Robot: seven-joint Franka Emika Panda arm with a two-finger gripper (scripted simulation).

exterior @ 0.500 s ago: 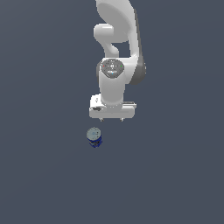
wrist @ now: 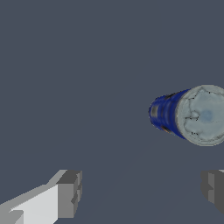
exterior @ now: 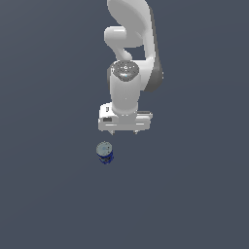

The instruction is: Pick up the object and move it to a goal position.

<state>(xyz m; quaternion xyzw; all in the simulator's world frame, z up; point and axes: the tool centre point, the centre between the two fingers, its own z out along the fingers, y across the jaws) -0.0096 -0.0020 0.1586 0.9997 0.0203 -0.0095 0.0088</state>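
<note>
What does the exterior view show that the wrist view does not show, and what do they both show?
Only the exterior view shows the white arm with its joints, and the gripper standing above the can and toward that view's right. Only the wrist view shows the can's blue side close up and the wide gap between the fingertips. Both show the can upright, free of the open gripper, on the grey floor.

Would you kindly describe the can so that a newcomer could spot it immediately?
Start at the white arm and follow it down to its open pincer. Just below, toward the exterior view's left, the can stands alone on the dark grey floor. Its dark blue label and silvery-grey round top mark it out.
</note>
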